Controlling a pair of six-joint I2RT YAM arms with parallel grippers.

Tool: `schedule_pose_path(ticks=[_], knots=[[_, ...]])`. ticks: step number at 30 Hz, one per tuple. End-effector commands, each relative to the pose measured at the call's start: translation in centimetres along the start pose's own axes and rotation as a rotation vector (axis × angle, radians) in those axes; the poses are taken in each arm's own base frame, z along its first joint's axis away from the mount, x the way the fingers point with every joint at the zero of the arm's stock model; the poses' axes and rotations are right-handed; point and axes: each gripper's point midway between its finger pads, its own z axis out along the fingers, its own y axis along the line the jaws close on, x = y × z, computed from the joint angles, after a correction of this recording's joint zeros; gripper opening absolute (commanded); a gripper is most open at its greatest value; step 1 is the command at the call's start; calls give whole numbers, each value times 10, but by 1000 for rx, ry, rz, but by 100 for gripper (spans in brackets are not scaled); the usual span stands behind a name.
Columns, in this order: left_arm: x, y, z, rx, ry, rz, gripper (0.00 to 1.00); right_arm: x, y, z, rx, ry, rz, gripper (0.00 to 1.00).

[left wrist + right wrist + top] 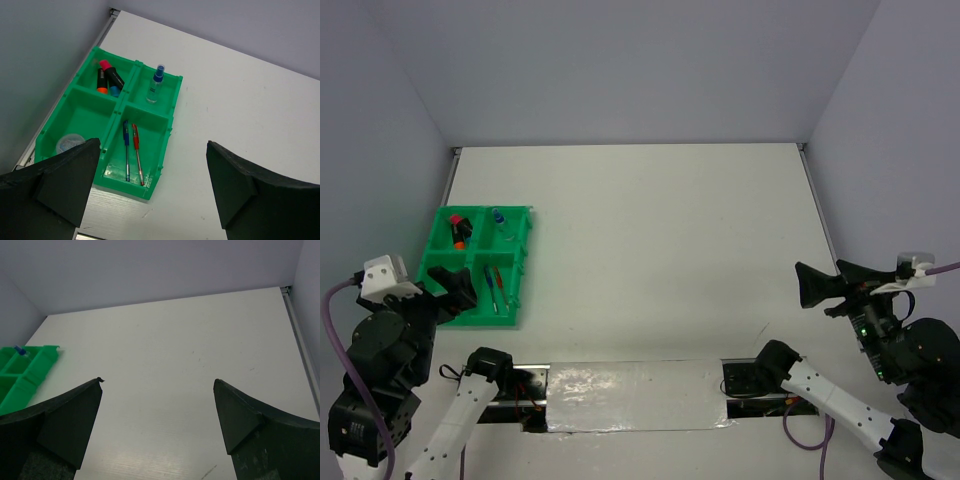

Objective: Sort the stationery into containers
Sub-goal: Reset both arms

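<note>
The green four-compartment tray (490,320) sits at the table's left. In the left wrist view its front wall (125,186) faces me. The far-left compartment holds orange-black and pink-black highlighters (107,77). The far-right one holds a small clear spray bottle with a blue top (156,82). The near-right one holds a blue pen (126,150) and a red pen (137,155). The near-left one holds a small round grey piece (70,142). My left gripper (153,142) is open and empty, above the tray's near end (455,290). My right gripper (158,381) is open and empty, far right (825,285).
Grey walls enclose the table on the left, back and right. A shiny taped strip (635,395) lies along the near edge between the arm bases. The tray's corner shows at the left of the right wrist view (25,372).
</note>
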Motion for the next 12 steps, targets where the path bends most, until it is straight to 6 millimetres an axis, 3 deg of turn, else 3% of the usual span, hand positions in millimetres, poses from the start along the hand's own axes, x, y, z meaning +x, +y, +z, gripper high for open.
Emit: schedule_pose_path(ticks=[1,12], knots=[[-6,1,0,0,-36,6,99,0,9,9,-10,5,-6,100],[-3,1,0,2,-28,6,99,4,12,12,-11,19,-4,100]])
